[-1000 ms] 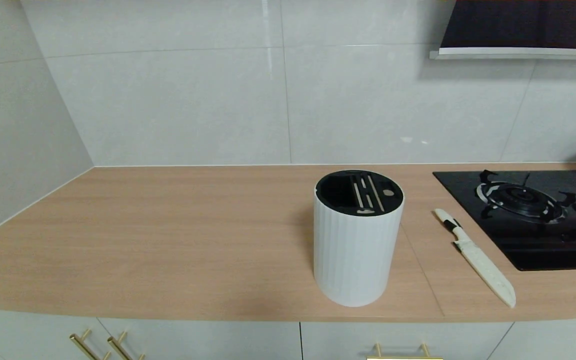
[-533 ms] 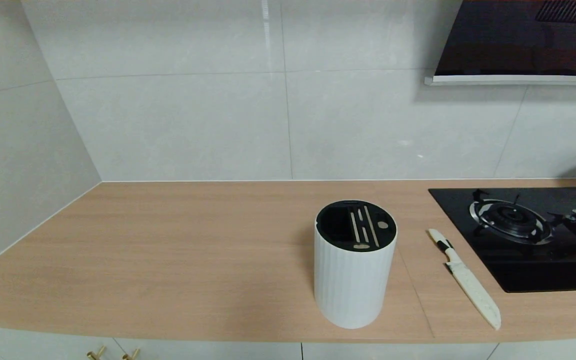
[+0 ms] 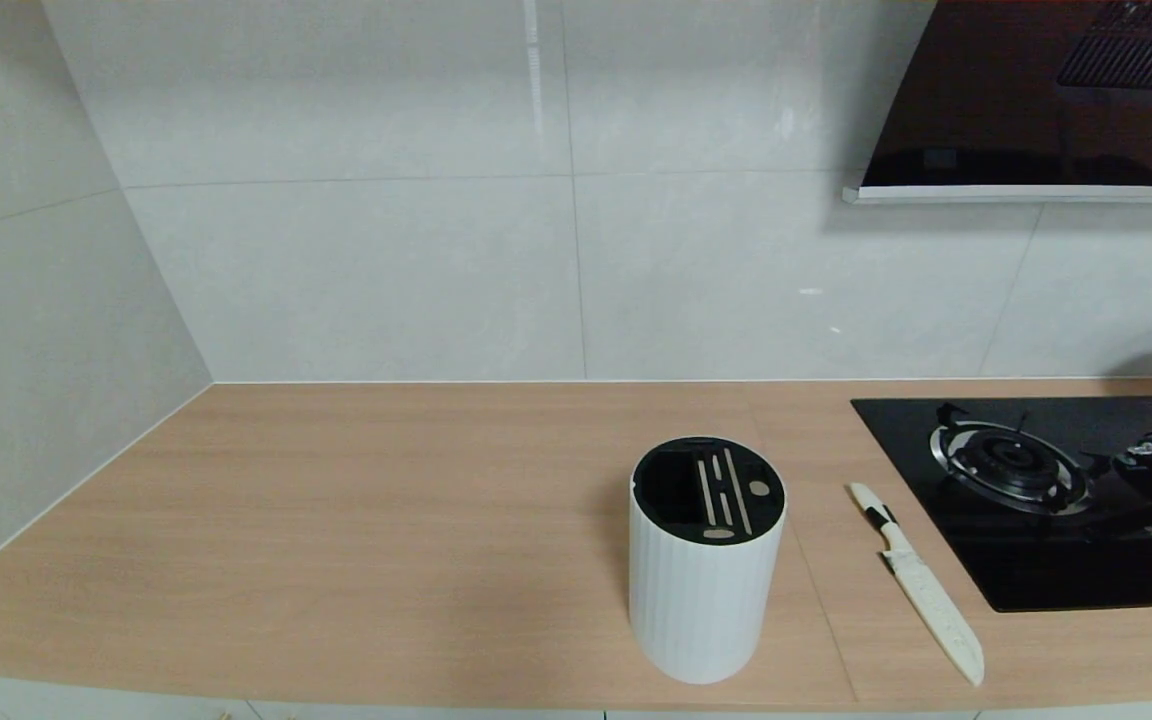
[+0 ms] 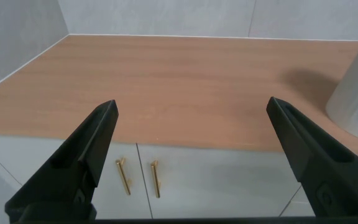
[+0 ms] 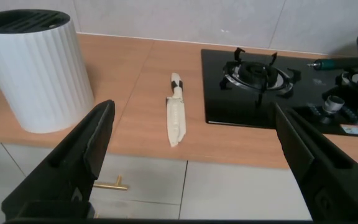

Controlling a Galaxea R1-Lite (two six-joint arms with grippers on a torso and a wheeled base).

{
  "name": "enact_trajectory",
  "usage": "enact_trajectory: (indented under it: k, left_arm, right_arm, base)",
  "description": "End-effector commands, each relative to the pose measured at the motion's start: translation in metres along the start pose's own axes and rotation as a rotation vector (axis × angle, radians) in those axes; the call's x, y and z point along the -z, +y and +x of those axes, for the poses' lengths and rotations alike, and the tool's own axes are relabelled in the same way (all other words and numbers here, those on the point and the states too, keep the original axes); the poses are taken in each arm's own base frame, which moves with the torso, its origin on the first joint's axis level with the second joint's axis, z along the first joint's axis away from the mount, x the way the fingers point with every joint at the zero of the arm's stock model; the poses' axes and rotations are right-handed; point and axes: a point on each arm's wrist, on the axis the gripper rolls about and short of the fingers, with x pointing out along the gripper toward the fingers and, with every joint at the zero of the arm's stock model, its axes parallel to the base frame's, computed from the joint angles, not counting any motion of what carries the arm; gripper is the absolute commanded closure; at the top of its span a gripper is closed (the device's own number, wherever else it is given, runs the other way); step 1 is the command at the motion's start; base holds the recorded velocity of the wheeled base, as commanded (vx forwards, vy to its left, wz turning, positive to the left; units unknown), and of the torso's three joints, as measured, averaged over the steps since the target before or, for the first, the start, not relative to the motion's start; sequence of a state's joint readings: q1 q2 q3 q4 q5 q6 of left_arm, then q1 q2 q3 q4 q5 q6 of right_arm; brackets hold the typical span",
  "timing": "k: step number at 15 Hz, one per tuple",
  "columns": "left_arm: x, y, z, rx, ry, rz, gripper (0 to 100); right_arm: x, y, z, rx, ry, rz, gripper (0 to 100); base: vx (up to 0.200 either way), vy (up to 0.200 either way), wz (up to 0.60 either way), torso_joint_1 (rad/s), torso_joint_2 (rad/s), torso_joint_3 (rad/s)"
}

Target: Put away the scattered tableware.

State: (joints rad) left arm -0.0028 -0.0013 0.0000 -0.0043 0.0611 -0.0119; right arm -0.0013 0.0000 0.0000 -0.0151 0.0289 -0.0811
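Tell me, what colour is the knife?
The knife is cream-white, with a black band on its handle; the head view shows it best.

White ribbed holder [image 3: 704, 590] with black slotted top; speckled cream knife [image 3: 916, 583], black band on handle; tan wood-grain surface [image 3: 386, 520]; black stove [image 3: 1036, 510].

change | my head camera has tilted up, maybe pulled back | more range hood [image 3: 1046, 100] and wall tiles [image 3: 366, 280] in sight

knife [image 3: 916, 585] between holder [image 3: 704, 560], stove [image 3: 1036, 500]
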Motion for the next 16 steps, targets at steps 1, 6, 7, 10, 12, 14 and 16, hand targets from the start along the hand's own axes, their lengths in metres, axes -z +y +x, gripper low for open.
enact_trajectory:
  k: [1, 6, 7, 10, 12, 14, 16]
  left_arm:
    - [0.0, 0.0, 0.0, 0.0, 0.001, 0.0, 0]
    - [0.0, 0.0, 0.0, 0.0, 0.001, 0.0, 0]
    - [0.0, 0.0, 0.0, 0.0, 0.001, 0.0, 0]
    - [0.0, 0.0, 0.0, 0.0, 0.001, 0.0, 0]
    - [0.0, 0.0, 0.0, 0.0, 0.001, 0.0, 0]
    - [0.0, 0.0, 0.0, 0.0, 0.001, 0.0, 0]
    - [0.0, 0.0, 0.0, 0.0, 0.001, 0.0, 0]
  right_arm:
    - [0.0, 0.0, 0.0, 0.0, 0.0, 0.0, 0]
    - [0.0, 0.0, 0.0, 0.0, 0.001, 0.0, 0]
    - [0.0, 0.0, 0.0, 0.0, 0.0, 0.0, 0]
    - [-0.001, 0.0, 0.0, 0.007, -0.01, -0.017, 0]
    - [-0.043, -0.003, -0.008, -0.006, -0.156, -0.004, 0]
    - [-0.065, -0.005, 0.007, -0.099, -0.048, -0.001, 0]
    - [-0.078, -0.005, 0.03, -0.154, 0.073, 0.003, 0]
  base:
    - [0.0, 0.0, 0.0, 0.0, 0.0, 0.0]
    - [0.0, 0.0, 0.0, 0.0, 0.0, 0.0]
    - [0.0, 0.0, 0.0, 0.0, 0.0, 0.0]
    - [0.0, 0.0, 0.0, 0.0, 0.0, 0.0]
    - [0.0, 0.0, 0.0, 0.0, 0.0, 0.0]
    - [0.0, 0.0, 0.0, 0.0, 0.0, 0.0]
    - [0.0, 0.0, 0.0, 0.0, 0.0, 0.0]
